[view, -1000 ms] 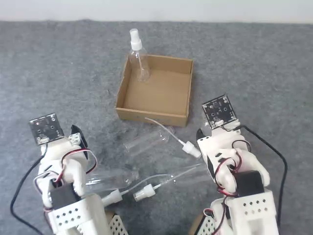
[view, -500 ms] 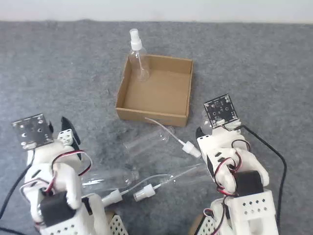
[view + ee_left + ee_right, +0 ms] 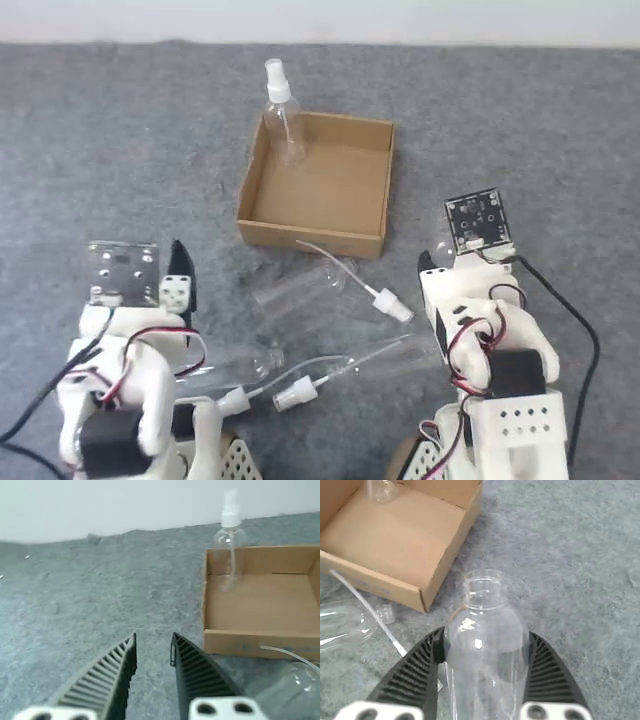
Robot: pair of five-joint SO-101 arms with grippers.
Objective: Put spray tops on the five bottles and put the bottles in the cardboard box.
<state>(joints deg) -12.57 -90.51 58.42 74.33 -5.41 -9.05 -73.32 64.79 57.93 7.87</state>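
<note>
A cardboard box lies open on the grey carpet. In its far left corner stands a clear bottle with a white spray top. My right gripper is shut on an upright clear bottle with a bare neck, near the box's front right corner. My left gripper hovers over bare carpet left of the box, its fingers a little open and empty. Three capless bottles lie between the arms: one before the box, one by the left arm, one by the right.
Loose spray tops with thin tubes lie among the bottles: one near the right arm, two close to the left arm's base. Open carpet stretches to the left and right of the box. A pale wall closes the far side.
The left arm swung out to the left, then came back right, now pointing past the box's left side. The right arm shifted slightly right, keeping the bottle.
</note>
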